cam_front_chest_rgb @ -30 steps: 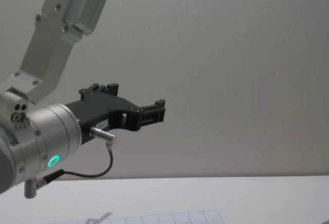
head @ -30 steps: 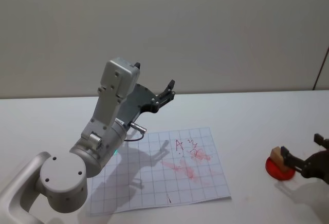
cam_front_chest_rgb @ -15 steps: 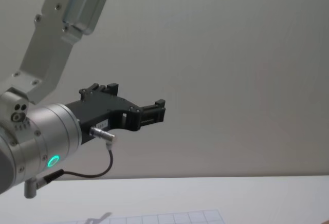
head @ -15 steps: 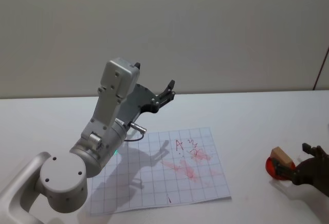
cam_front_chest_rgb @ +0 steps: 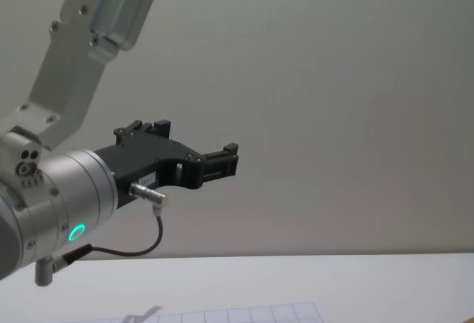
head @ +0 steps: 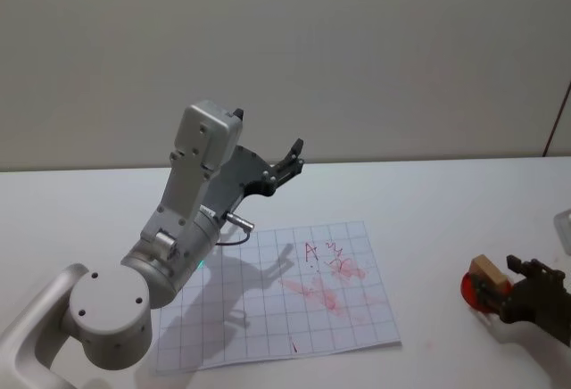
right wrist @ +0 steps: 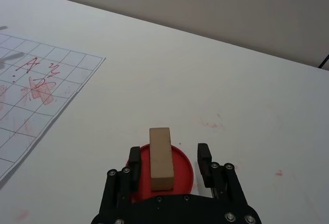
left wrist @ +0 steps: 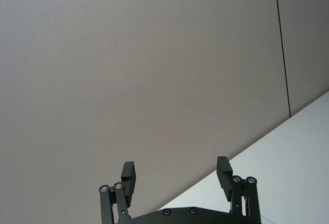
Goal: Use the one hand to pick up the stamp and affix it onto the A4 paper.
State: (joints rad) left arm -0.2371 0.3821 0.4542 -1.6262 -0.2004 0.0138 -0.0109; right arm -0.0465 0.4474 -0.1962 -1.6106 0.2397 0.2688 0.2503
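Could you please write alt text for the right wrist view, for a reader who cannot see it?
A light wooden stamp stands on a round red pad, framed between the open fingers of the right gripper, not gripped. To one side on the white table lies a gridded paper with red marks.

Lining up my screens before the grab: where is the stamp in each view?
Head view: stamp lower right, on the red round pad, right gripper open around it.
Right wrist view: stamp low centre, between the fingers.
Chest view: aimed at the wall, left gripper parked aloft.
Left wrist view: aimed at the wall.
Shared landmark: gridded A4 paper, left of the stamp.
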